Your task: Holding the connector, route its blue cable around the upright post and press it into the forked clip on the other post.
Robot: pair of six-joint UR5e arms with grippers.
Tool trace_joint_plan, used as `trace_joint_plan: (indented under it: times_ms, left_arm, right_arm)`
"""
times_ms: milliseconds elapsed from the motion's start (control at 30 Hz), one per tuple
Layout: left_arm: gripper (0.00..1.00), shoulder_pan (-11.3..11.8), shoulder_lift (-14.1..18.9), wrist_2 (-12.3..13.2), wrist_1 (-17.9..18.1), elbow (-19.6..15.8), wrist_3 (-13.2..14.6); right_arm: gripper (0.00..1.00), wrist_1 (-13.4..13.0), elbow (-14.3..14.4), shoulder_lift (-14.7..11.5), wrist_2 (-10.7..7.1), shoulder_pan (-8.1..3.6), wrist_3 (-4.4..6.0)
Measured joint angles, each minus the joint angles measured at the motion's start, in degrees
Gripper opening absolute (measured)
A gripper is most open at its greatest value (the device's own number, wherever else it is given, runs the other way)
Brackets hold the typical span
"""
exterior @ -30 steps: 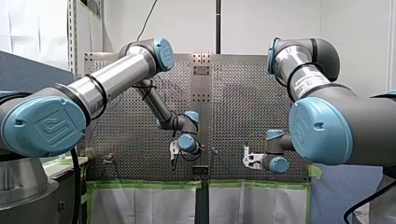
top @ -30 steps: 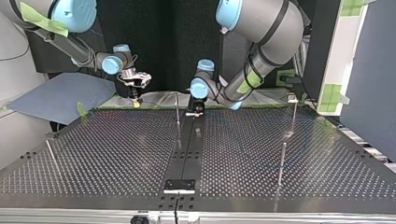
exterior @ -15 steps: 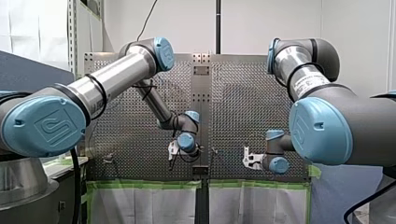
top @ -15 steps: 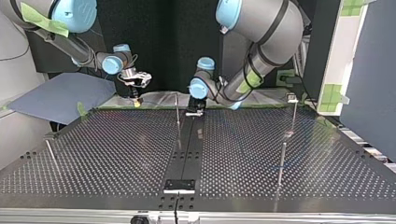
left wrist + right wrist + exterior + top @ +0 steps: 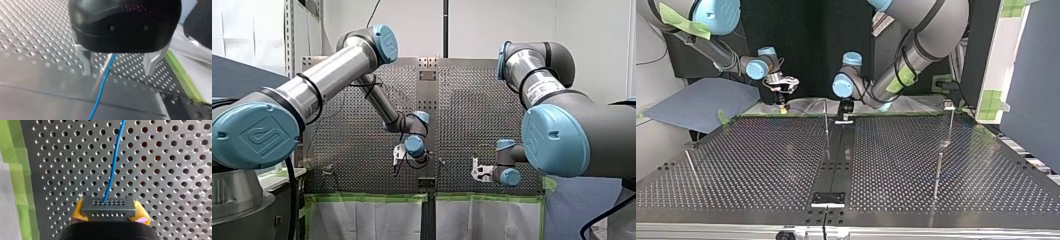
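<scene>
Connector (image 5: 108, 206), a grey block with rows of holes, sits clamped between the yellow pads (image 5: 141, 216) of my right gripper (image 5: 109, 213), low over the perforated table (image 5: 761, 165) and close to its green-taped edge (image 5: 15, 170) on the arms' side. The grip is clenched on the connector's two ends, likely so the cable end stays anchored while the rest is steered. Blue cable (image 5: 113, 162) leaves the connector's face and runs straight out across the table, off the surface, looking fairly taut.

My left gripper (image 5: 118, 68) is released, its fingers (image 5: 85, 60) spread wide with the cable (image 5: 103, 85) passing between them, touching neither. A thin metal rod (image 5: 103, 71) lies just beside the cable there, probably the upright post (image 5: 825, 117) near the middle of that same edge. Straddling the cable looks like a set-up to catch and guide it around the post.

Another post (image 5: 950, 120), towards the table's corner at the top view's right, carries a small fitting at its top; too small to tell whether it is forked. Cable is not yet near it, so routing looks barely begun.
</scene>
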Motion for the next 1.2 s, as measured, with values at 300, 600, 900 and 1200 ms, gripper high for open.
trace_joint_plan:
  times_ms: [300,600,900,1200]
  left_arm:
    - [1.00,-2.72,4.87,-0.17,4.89,-4.93,0.34]
    - [1.00,-7.66,6.10,-3.74,9.85,-10.05,-0.80]
    - [1.00,-12.35,6.09,-5.51,11.72,-14.95,-4.84]
    - [1.00,-13.81,6.08,-3.50,15.86,-19.68,-5.62]
  right_arm:
    - [0.00,0.39,0.00,0.05,0.08,0.30,-0.49]
    - [0.00,1.34,0.02,0.13,0.14,0.58,-1.18]
    - [0.00,1.28,0.01,0.15,0.10,0.72,-1.28]
    - [0.00,1.31,0.01,0.20,0.08,0.90,-1.28]
